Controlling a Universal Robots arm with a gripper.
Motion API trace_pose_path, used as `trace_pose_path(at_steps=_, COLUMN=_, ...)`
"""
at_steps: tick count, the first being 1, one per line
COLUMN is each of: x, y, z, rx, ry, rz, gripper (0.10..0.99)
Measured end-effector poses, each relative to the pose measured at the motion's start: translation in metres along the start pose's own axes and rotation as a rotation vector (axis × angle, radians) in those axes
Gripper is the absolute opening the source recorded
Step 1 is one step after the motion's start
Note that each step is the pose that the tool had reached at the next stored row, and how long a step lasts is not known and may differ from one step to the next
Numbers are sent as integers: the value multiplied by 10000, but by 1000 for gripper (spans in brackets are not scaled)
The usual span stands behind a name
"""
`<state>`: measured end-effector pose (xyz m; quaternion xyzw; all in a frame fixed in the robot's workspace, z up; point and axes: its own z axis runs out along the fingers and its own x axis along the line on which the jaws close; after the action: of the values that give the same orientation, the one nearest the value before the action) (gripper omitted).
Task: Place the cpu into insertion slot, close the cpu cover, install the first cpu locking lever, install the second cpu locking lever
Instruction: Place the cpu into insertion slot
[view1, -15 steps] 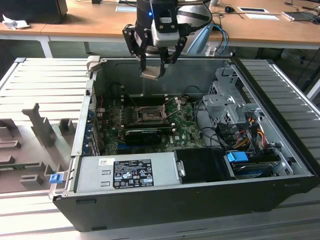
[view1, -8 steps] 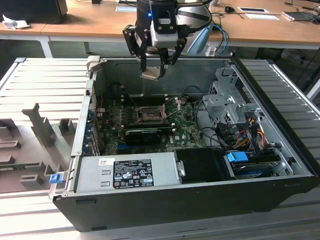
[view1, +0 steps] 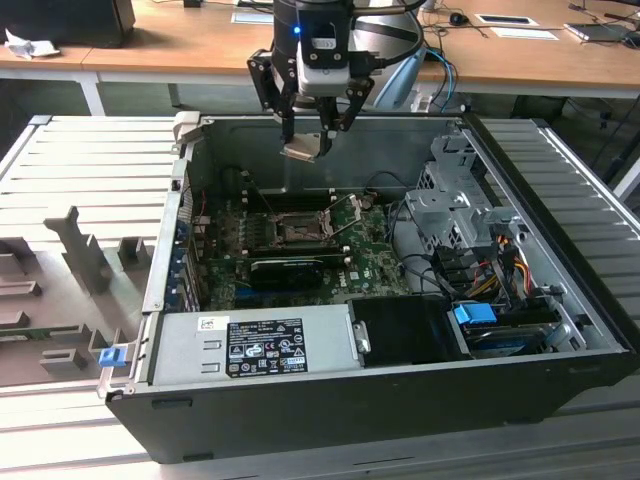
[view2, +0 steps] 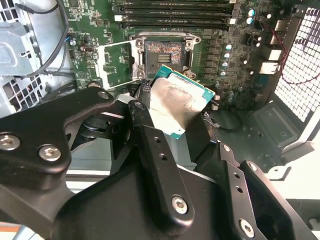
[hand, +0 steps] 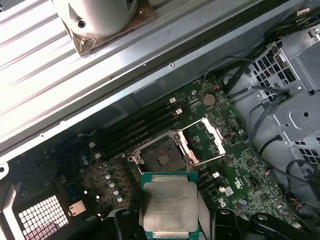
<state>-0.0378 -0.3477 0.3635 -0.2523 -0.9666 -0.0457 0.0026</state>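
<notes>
While my gripper (view1: 312, 140) is clamped shut on the cpu (view2: 177, 107), pinching it by two opposite edges, the chip hangs in the air with its grey metal top tilted. In the exterior view it is over the far part of the open computer case (view1: 400, 405), well above the board.

The insertion slot (hand: 159, 157) lies below, bare and dark inside its metal rim, with nothing seated in it. The cpu cover (hand: 215, 136) is swung up and open just beside the slot, on the exterior view's right of it, and its square window shows the green board (view1: 372, 262) behind it.

From this I judge the task to be early in its first step. The chip is picked up and carried above the case but not yet set down, and the cover and both latching steps are left to do.

Outward from the slot, the memory slots (view2: 175, 12) run along its far side. The long black expansion card (view1: 290, 268) lies just near of it. The grey power supply (view1: 185, 345) fills the near corner on the exterior view's left.

As for writing, the power supply carries a black label (view1: 265, 345) with white print and a small white sticker beside it. The chip's top looks smeared, and I can make out faint lines of print on it.
</notes>
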Motion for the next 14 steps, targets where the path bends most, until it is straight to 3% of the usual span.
trace_pose_path(at_steps=14, x=-1, y=-1, z=14, rx=-31, ry=-96, rz=1097, gripper=525)
